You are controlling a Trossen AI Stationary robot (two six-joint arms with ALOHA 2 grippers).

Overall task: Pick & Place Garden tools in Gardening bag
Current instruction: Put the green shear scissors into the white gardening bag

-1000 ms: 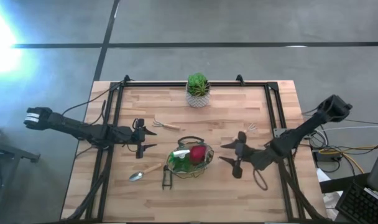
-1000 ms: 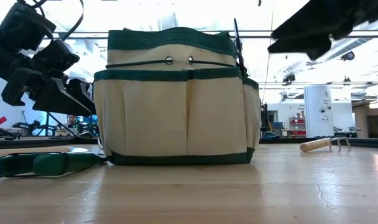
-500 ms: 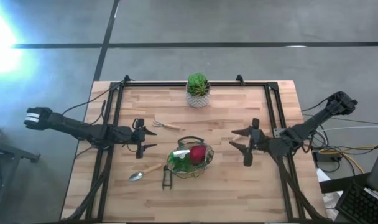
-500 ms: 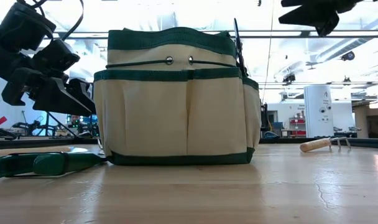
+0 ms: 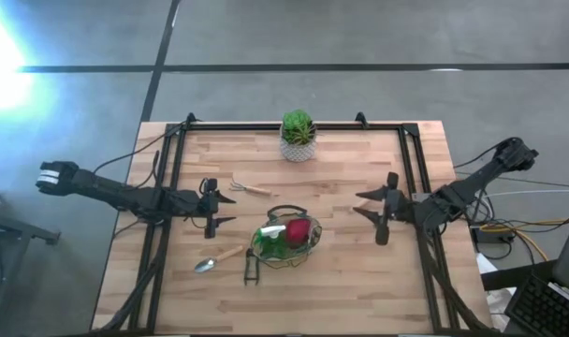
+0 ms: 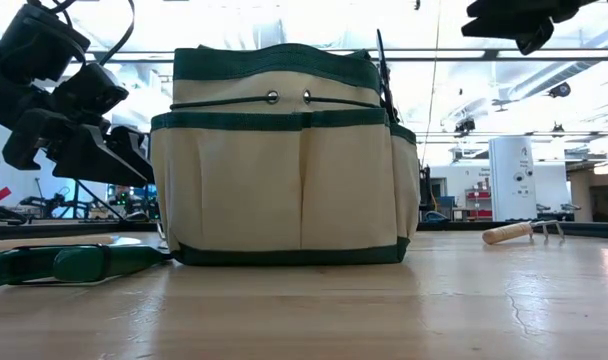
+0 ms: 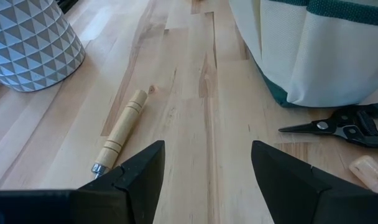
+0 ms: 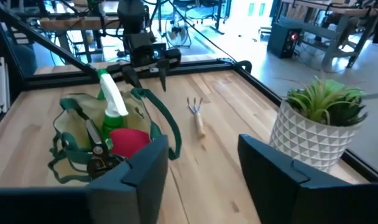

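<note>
Two pincers are in play, and both are empty with their fingers apart. Your left pincer hovers over the left half of the counter, between the rake toward the far edge and the trowel toward the near edge. The right pincer hangs over the right half, with a small hand fork under it.

The gardening bag stands near the middle of the counter, a little toward the near edge. Already inside are a green spray bottle, a red item and a pair of shears. A second pair of shears lies on the wood just beside the bag's near-left side.

Judging from this, the rake is your closest target, and its round wooden handle will likely roll or skid if your fingers close off-centre. It lies flat on the wood, so a shallow descent could miss it and a deep one would jam the fingertips into the counter.

The bag is soft, and its loose handles arch over the opening; a carried tool could snag one and tip or drag the bag. The potted plant at the far edge is close enough to the rake that a wide swing could knock it.
</note>
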